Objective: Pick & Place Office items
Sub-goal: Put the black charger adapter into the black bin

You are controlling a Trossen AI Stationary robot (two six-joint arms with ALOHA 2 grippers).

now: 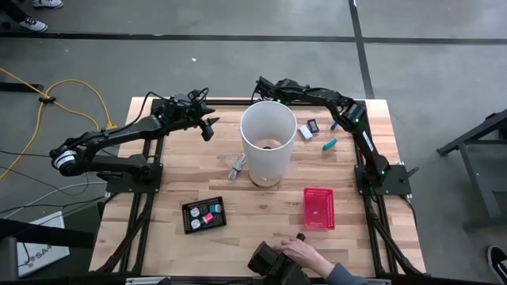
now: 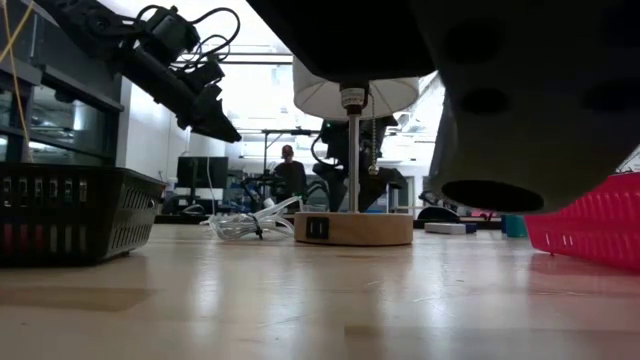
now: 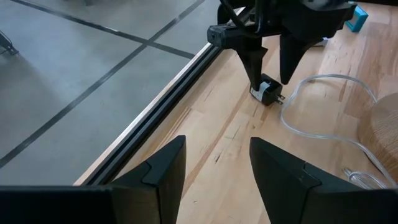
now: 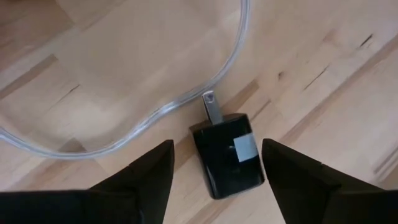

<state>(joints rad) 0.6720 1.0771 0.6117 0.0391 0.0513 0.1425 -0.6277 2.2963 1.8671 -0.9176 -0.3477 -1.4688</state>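
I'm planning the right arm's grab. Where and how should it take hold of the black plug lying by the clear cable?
Grip the black plug across its body's two long sides, coming straight down. It lies flat on the table, prongs toward the clear cable, and the open right gripper already straddles it, so closing there probably avoids prongs and cable.

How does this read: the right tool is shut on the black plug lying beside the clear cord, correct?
Not quite. The right tool is open, not shut. Its fingers stand on either side of the black plug with a gap showing on each side, as the right wrist view shows. The rest holds: the plug lies on the table beside the clear cord.
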